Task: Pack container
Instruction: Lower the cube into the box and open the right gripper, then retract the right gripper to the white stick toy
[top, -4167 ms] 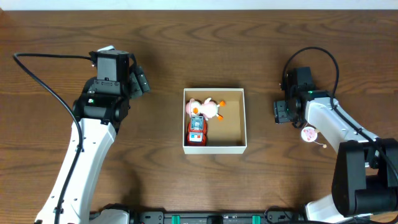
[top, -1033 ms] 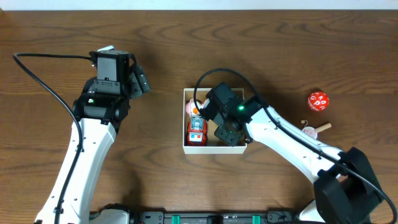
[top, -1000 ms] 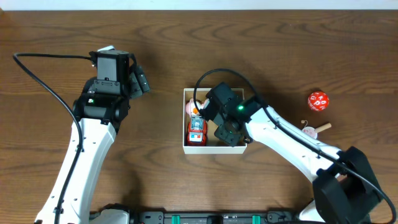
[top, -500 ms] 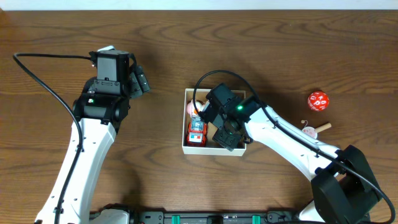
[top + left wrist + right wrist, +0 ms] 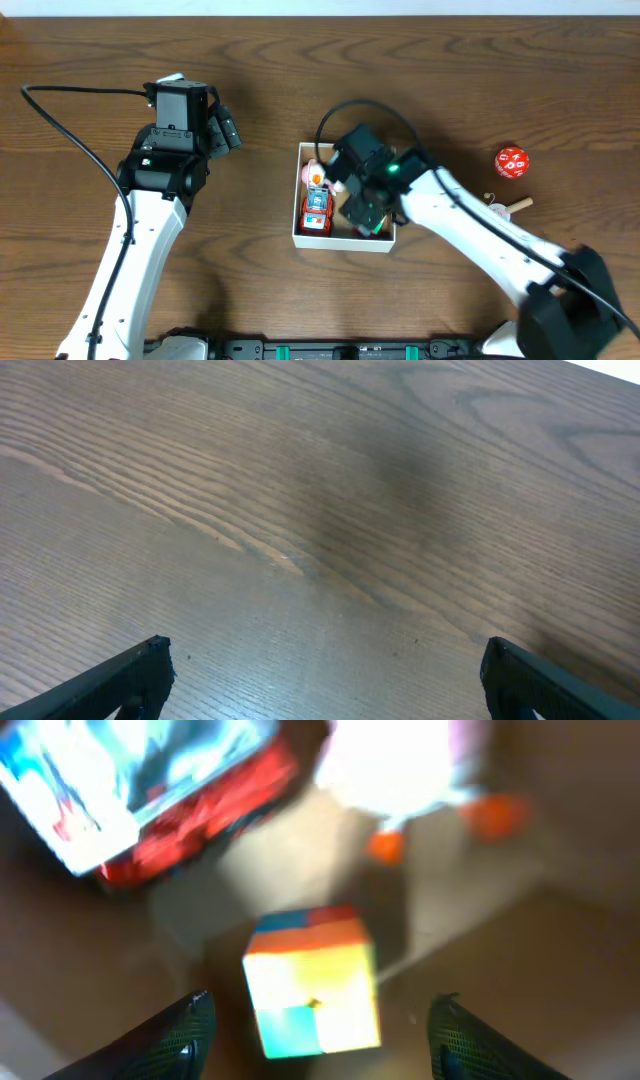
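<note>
The container (image 5: 298, 236) is a square white-walled cardboard box with a brown inside, at the table's middle. In it lie a red toy car (image 5: 316, 211), a pink and white duck toy (image 5: 313, 175) and a small coloured cube (image 5: 311, 982). My right gripper (image 5: 362, 203) is just above the box, open, its fingers above the cube (image 5: 318, 1035) without touching it. The car (image 5: 150, 800) and duck (image 5: 400, 775) show blurred beyond the cube. My left gripper (image 5: 222, 133) is open and empty over bare table at the left (image 5: 320, 680).
A red ball with white marks (image 5: 511, 161) lies at the right of the table. A small pink disc (image 5: 497, 211) and a short wooden stick (image 5: 519, 205) lie below it. A black cable (image 5: 60, 110) loops at the far left.
My right arm has come from the right side of the table to the box. In the last second the gripper has risen out of the box and the box has slid a little. The left arm is still.
</note>
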Robot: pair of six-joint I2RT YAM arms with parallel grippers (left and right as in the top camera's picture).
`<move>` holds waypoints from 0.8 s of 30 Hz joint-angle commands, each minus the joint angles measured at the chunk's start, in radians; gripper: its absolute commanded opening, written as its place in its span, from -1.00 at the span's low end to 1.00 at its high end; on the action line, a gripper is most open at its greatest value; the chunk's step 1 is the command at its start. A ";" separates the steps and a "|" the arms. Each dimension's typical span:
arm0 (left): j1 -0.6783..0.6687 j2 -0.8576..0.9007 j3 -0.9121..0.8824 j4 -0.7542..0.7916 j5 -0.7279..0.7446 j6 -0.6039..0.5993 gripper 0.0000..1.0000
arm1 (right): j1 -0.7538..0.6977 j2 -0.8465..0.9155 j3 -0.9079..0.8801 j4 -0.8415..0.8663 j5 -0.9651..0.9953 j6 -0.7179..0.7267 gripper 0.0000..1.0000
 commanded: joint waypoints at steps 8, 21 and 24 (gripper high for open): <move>0.004 -0.013 0.027 0.000 -0.012 -0.013 0.96 | -0.278 -0.312 0.078 -0.149 0.203 0.487 0.34; 0.004 -0.013 0.027 0.000 -0.012 -0.013 0.96 | -0.728 -0.349 -0.092 -0.154 0.214 0.735 0.86; 0.004 -0.013 0.027 0.000 -0.012 -0.013 0.96 | -0.784 -0.349 -0.195 -0.068 0.213 0.760 0.76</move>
